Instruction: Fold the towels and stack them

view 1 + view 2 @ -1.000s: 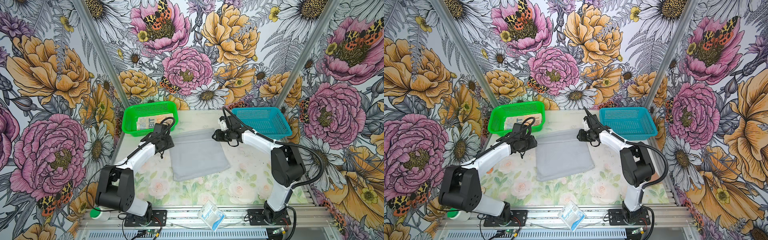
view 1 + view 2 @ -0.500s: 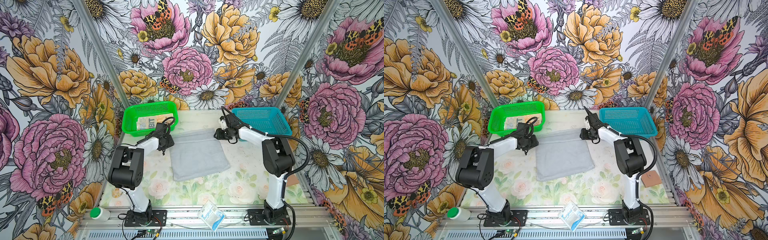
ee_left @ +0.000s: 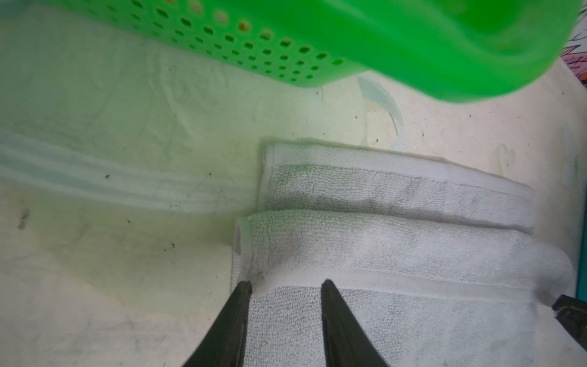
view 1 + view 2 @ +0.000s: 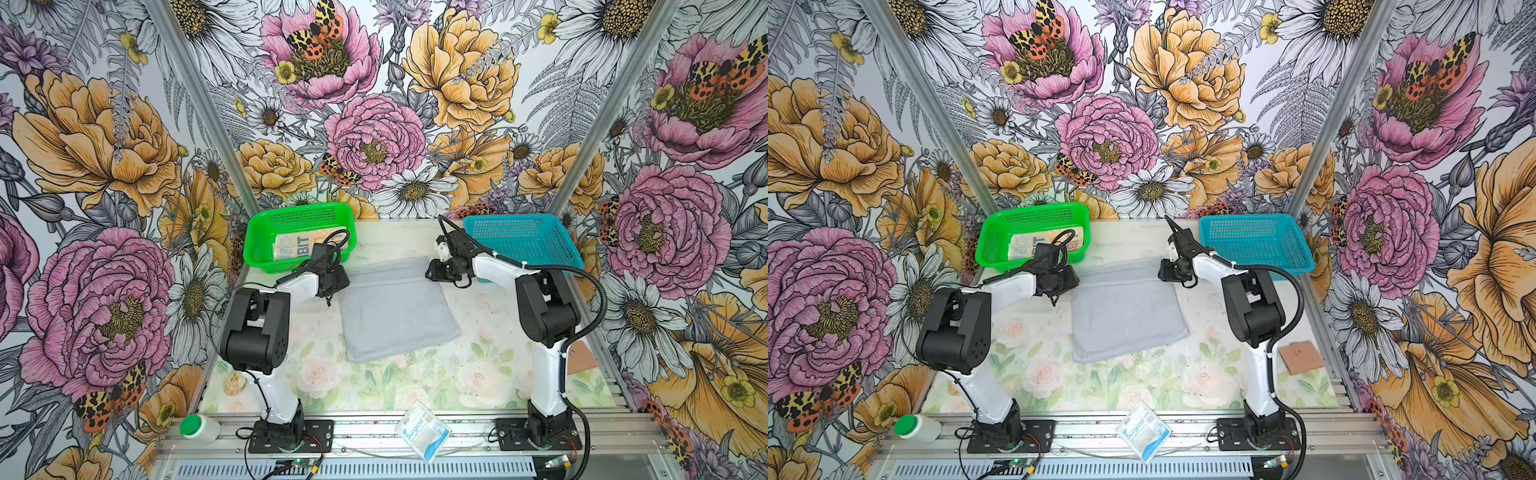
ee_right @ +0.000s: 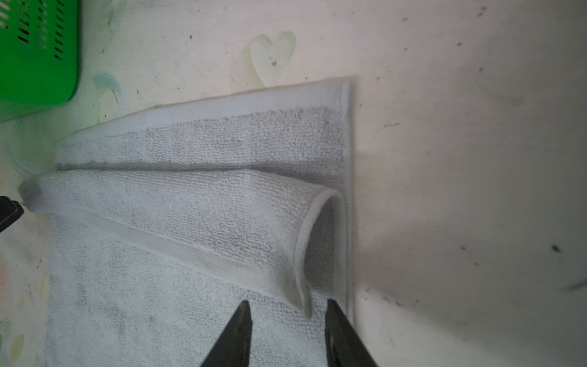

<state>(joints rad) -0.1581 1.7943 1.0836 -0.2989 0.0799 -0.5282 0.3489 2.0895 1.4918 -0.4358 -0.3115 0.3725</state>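
A plain light grey towel point(image 4: 395, 316) point(image 4: 1125, 316) lies spread at the table's middle. A strip along its far edge is folded over toward the near side. My left gripper point(image 4: 341, 281) point(image 4: 1074, 281) is low at the towel's far left corner. In the left wrist view the gripper point(image 3: 286, 282) is open over the cloth point(image 3: 413, 317), just short of the folded strip. My right gripper point(image 4: 432, 272) point(image 4: 1163, 272) is at the far right corner. In the right wrist view it point(image 5: 287, 302) is open, with the flap's loose corner point(image 5: 301, 286) hanging toward the gap. A towel lettered "BIT" point(image 4: 295, 247) lies in the green basket point(image 4: 299, 208).
A teal basket point(image 4: 515, 217) stands at the back right, close behind the right wrist. On the front rail lie a white-blue "Surgical" packet point(image 4: 422, 428) and a white bottle with a green cap point(image 4: 199, 426). A brown card point(image 4: 1300, 355) lies at the right edge.
Both arms' elbows have moved forward and inward, away from their bases, while the grippers stayed at the towel's far corners. The left jaws have narrowed. The brown card now shows.
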